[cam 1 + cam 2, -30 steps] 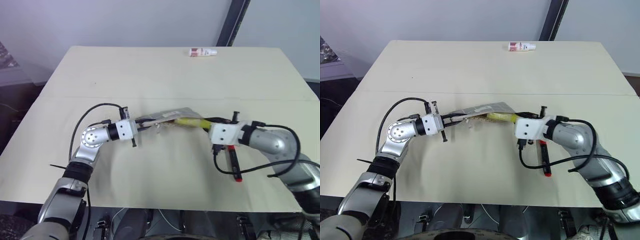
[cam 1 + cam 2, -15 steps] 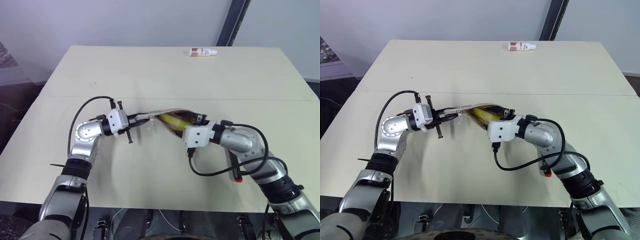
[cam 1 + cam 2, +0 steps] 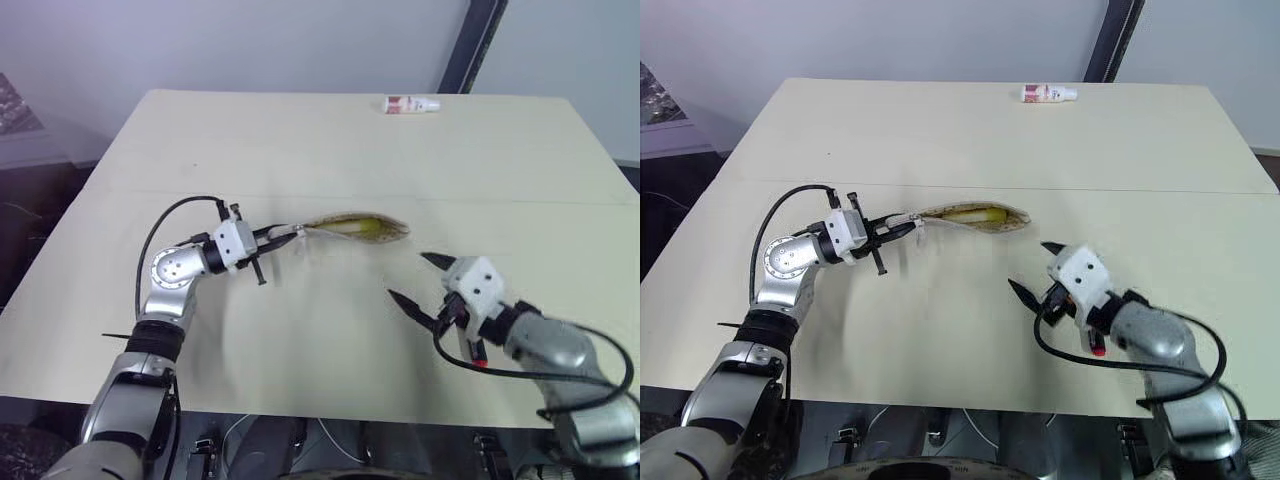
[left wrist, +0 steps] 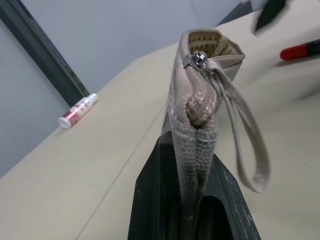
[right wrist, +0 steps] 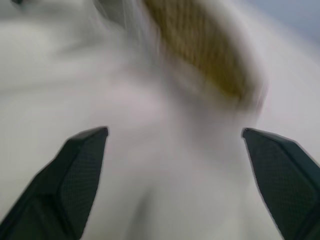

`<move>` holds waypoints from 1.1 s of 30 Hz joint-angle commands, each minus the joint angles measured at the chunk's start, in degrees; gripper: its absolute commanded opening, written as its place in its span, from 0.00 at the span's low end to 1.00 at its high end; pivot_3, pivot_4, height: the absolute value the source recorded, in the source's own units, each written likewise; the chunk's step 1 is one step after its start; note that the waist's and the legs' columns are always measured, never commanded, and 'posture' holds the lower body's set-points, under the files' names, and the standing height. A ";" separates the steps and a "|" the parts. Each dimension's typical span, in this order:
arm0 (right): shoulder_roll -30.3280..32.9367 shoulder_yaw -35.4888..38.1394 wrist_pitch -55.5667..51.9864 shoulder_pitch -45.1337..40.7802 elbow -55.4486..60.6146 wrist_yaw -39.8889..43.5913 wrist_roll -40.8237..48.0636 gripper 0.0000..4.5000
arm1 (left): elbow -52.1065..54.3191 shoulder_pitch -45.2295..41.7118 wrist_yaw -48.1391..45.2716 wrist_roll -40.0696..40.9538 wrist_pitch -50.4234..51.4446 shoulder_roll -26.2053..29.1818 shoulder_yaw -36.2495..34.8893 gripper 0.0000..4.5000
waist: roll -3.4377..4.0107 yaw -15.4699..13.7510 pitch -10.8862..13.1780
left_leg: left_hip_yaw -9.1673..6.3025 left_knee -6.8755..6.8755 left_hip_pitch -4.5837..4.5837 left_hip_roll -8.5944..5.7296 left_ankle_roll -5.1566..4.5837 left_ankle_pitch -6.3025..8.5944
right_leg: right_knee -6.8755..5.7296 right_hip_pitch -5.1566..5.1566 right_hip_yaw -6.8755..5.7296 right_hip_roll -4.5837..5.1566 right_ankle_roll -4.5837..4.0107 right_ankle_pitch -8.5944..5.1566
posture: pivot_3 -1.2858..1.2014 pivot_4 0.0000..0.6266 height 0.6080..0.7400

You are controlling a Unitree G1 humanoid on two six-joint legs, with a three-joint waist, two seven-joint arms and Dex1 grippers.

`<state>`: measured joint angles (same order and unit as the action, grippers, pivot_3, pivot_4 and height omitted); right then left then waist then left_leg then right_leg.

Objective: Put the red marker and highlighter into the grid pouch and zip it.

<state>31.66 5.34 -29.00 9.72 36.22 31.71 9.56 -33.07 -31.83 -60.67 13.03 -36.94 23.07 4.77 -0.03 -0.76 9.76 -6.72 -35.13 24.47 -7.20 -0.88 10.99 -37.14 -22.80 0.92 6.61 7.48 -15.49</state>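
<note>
Now the left gripper is clamped on the zip end of the grid pouch, holding its mouth open above the table, with the yellow highlighter lying inside. The right gripper hangs with fingers spread wide and empty, just beside the red marker on the table. Judging by this, the marker step is next: grasp it, then slide it in.

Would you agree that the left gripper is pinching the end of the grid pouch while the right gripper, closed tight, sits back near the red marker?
Not quite: the right gripper is open, its two fingers spread wide, as the left eye view and the right wrist view show. The rest holds: the left gripper pinches the end of the grid pouch, and the right gripper sits back near the red marker.
</note>
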 commanded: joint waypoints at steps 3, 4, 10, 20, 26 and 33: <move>-3.30 8.10 -3.81 7.50 6.61 -8.43 -2.85 0.99 | -1.12 -1.21 0.39 0.20 -2.25 -0.67 -1.02 0.00 | 0.00 0.00 0.00 | 0.00 -0.05 0.00 -0.01 0.01 0.00 | 0.00 0.03 0.01 -0.01 -0.03 -0.01 | 0.52 0.24 1.00; -4.09 10.25 -5.99 9.44 6.93 -9.17 -2.30 0.99 | -1.36 -1.11 -0.17 0.42 -2.22 -0.90 -0.80 0.00 | 0.00 -0.06 -0.01 | 0.00 -0.05 -0.01 -0.01 0.01 0.01 | 0.01 0.04 0.01 -0.04 -0.02 -0.01 | 0.52 0.24 1.00; -9.25 15.63 -16.72 14.50 11.05 -10.12 5.74 0.99 | -2.80 -1.48 -2.40 1.22 -3.00 -2.02 -0.34 0.00 | 0.00 0.15 -0.02 | 0.00 0.01 -0.01 0.02 -0.01 -0.01 | 0.01 0.01 0.00 -0.07 0.02 0.00 | 0.52 0.24 1.00; -5.45 16.04 -21.26 17.85 10.21 -6.70 10.34 0.34 | -2.17 -1.18 -4.22 2.32 -0.52 -2.92 -0.90 0.00 | -0.17 0.13 -0.11 | 0.00 -0.03 -0.03 0.08 0.02 0.01 | 0.10 0.10 -0.02 -0.06 -0.14 -0.09 | 0.52 0.24 1.00; 0.20 19.30 -5.71 12.41 9.27 2.82 11.52 0.09 | -1.90 -1.23 -3.52 1.59 -0.57 -2.91 -0.85 0.00 | -0.14 0.13 -0.07 | 0.04 -0.03 -0.02 0.07 0.01 0.01 | 0.09 0.10 -0.02 -0.04 0.00 -0.02 | 0.52 0.24 1.00; 7.63 17.57 13.06 12.11 5.26 10.41 4.24 0.09 | -1.63 -0.62 -3.09 0.59 -1.41 -2.83 -0.29 0.00 | -0.35 0.00 0.02 | -0.01 0.00 -0.01 0.00 -0.13 -0.03 | 0.12 0.14 -0.13 -0.05 0.11 -0.04 | 0.52 0.24 1.00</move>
<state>38.29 23.11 -19.95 22.56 41.78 41.30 15.92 -36.38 -32.17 -64.14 13.82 -37.13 20.13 4.96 -0.38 -0.76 9.78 -6.73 -35.16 24.46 -7.21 -1.01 10.96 -37.01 -22.65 0.79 6.56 7.58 -15.53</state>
